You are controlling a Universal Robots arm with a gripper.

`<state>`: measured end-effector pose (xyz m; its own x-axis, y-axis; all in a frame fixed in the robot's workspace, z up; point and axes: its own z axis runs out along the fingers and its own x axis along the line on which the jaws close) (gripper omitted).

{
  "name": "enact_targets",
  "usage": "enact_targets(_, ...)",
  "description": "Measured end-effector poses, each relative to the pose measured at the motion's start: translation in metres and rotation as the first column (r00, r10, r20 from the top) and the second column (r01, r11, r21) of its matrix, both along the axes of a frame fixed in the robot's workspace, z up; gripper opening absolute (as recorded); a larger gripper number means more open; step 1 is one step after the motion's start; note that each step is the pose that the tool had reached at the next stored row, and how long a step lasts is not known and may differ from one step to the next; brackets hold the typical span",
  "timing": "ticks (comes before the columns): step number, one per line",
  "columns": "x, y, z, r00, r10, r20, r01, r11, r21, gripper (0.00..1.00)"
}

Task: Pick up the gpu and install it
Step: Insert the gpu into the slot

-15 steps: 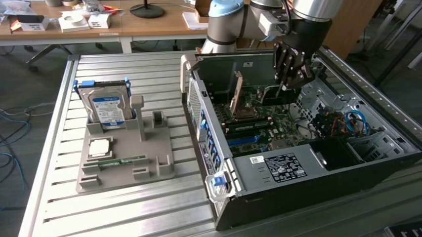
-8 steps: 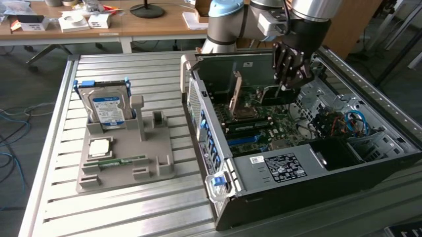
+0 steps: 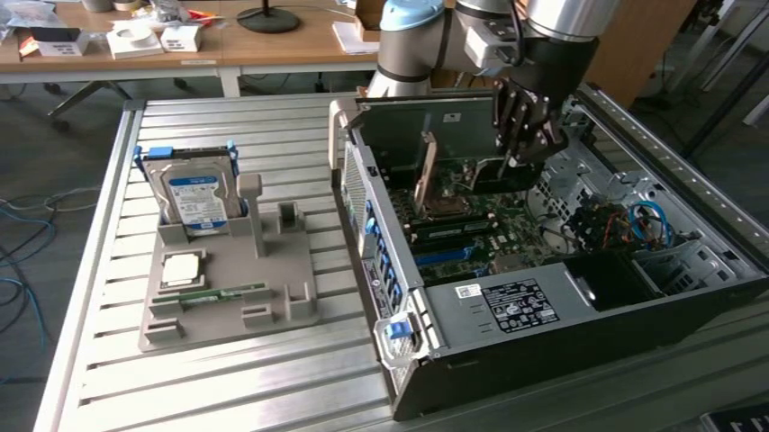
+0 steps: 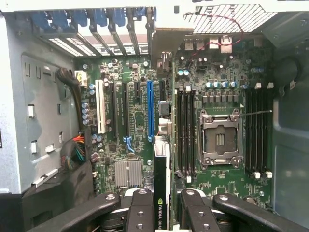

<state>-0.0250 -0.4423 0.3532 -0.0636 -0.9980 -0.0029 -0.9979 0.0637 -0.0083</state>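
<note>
The case [image 3: 625, 310] is lying on its side on the tabletop [image 3: 240, 387] with its panel off. That leaves the motherboard [image 4: 130, 121] facing up, and the hand [image 4: 161, 194] is working from above.

The hand appears to be grasping the gpu [image 4: 161, 166]. In the wrist view the card is sitting edge-on in the gap between the pads [image 4: 141, 205], with its labelled top edge level with them. The jaws are standing partly closed around it.

The card is being carried thin side up and running the same way as the slots, most likely so that its lower edge can meet a slot squarely. Seen from the wrist, it is lining up just beside the blue slot [image 4: 150, 111], between that and the memory slots [image 4: 185, 130]. Whether its lower edge is touching the board is hidden.

In the exterior view the hand is hanging inside the case. It is well apart from the holder [image 3: 229, 297] on that view's left, where the hard drive [image 3: 196, 200] is standing.
</note>
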Motion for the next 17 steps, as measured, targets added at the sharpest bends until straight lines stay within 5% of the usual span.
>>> enact_targets(11,0.0,-0.0001,-0.0095,1.0,0.0,0.0,0.0,1.0,0.0,0.26)
enact_targets(17,-0.0001,-0.0068,-0.0096,1.0,0.0,0.0,0.0,1.0,0.0001,0.26)
